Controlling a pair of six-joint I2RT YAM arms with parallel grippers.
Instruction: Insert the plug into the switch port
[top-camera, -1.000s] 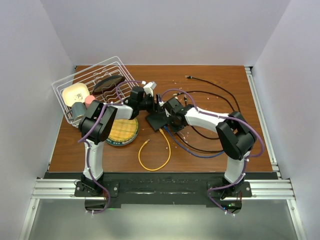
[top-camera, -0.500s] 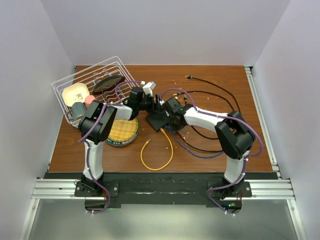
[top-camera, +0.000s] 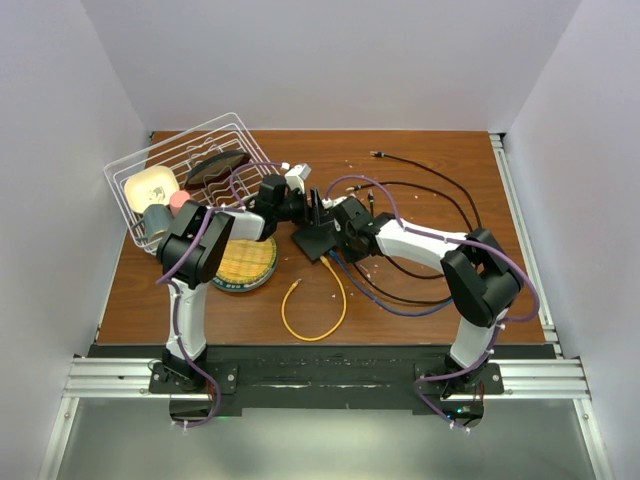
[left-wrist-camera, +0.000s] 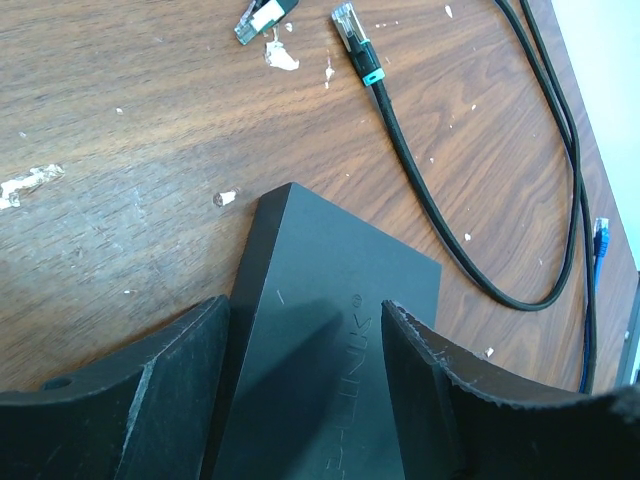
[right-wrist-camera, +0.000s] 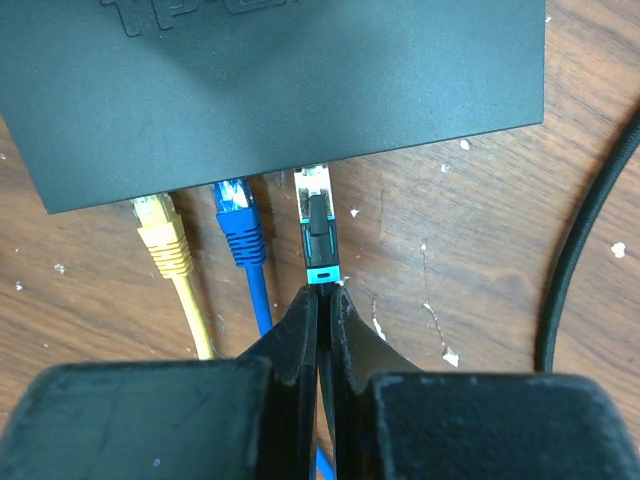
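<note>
We are holding the plug (right-wrist-camera: 316, 215) in the right gripper (right-wrist-camera: 322, 297). Its jaws are pinched nearly shut on the tail of the plug, right behind the teal band, so the black body and clear tip are sticking straight out ahead of the fingertips. The tip is sitting at the near edge of the switch (right-wrist-camera: 280, 90), just to the right of a blue plug (right-wrist-camera: 238, 225) and a yellow plug (right-wrist-camera: 160, 235) that are already going in under the same edge. The port itself is hiding beneath that edge in the wrist view, so we cannot tell whether the tip is entering it or only touching the rim.

The left gripper (left-wrist-camera: 305, 318) is standing over the opposite end of the switch. Its jaws are well apart, with the box running up between them and one corner pointing away ahead of the fingertips. We cannot tell whether the fingers (left-wrist-camera: 180, 370) are squeezing the box or only straddling it.

We are judging the plug to be light, hard plastic with a thin springy latch that could snap if forced crooked. The cord behind it is bending easily, so gripping close behind the band, as now, is giving the push its best stiffness. The switch is looking light and smooth-bottomed, and likely to slide on the table (right-wrist-camera: 480, 260) under a push, so we are wanting it braced from the far side.
</note>
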